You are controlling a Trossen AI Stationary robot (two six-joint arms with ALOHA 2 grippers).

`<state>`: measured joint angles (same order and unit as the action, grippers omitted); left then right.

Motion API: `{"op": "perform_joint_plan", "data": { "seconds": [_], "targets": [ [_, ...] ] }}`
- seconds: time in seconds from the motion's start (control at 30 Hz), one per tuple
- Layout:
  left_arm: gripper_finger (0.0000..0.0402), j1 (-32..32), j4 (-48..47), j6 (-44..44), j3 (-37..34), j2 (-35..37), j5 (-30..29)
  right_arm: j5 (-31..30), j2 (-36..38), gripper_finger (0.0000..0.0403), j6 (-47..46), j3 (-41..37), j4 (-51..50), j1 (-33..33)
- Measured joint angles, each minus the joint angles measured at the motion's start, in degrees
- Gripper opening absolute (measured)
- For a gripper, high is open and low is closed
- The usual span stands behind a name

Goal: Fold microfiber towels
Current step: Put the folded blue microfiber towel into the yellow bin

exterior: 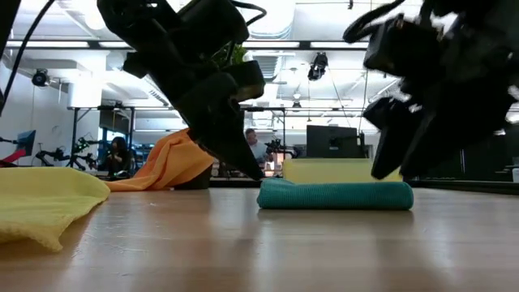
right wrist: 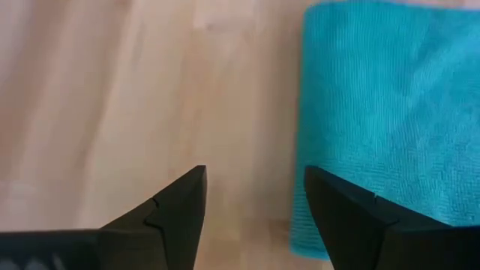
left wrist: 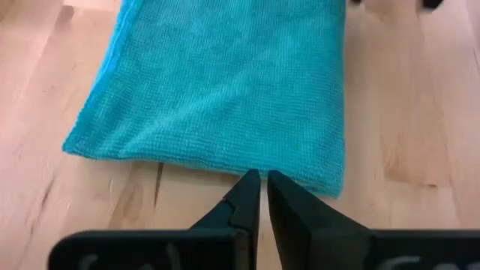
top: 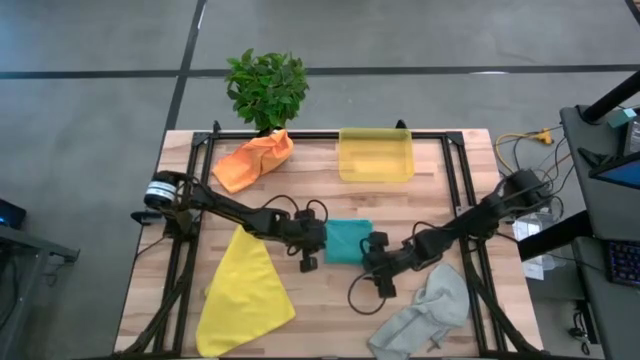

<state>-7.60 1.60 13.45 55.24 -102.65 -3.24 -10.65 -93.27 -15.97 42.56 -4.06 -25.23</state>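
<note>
Teal towel (top: pixel 348 241) lies folded between the left gripper (left wrist: pixel 262 196), pressed together, and the right gripper (right wrist: pixel 255 199), spread. Orange towel (top: pixel 253 160), yellow towel (top: pixel 243 291) and grey towel (top: pixel 425 315) remain unfolded farther off.

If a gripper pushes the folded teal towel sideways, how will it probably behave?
The teal towel is soft cloth folded flat on the wooden table, so it would probably slide without rolling. Its layers look loose and may shift or unfold. It seems light and floppy.

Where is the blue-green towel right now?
In the high view, the folded teal towel lies mid-table, between the left gripper and right gripper.
</note>
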Motion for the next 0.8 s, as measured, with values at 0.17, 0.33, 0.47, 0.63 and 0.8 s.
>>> {"op": "perform_joint_plan", "data": {
  "seconds": [0.17, 0.33, 0.47, 0.63, 0.8],
  "targets": [
    [0.0015, 0.0, 1.2, 2.7, 0.6, -2.6, 3.4, -5.1, -4.3, 0.0221, 1.5, 2.1, -0.4, 0.0],
    [0.0015, -0.6, 0.9, 4.3, 0.5, -3.1, 4.2, -8.1, -4.7, 0.0221, 1.5, 4.4, -3.4, 0.0],
    [0.0015, -0.7, 0.6, 4.2, 0.4, -3.0, 4.3, -8.0, -4.8, 0.0221, 2.5, 4.8, -5.1, 0.0],
    [0.0015, -0.8, -2.2, 4.2, 0.4, -2.6, 4.2, -8.0, -3.9, 0.0219, 2.5, 4.9, -10.0, 0.0],
    [0.0015, -1.1, -3.6, 4.2, 0.2, -2.5, 4.1, -8.2, -0.9, 0.0219, 2.9, 5.2, -10.8, 0.0]
  ]
}}
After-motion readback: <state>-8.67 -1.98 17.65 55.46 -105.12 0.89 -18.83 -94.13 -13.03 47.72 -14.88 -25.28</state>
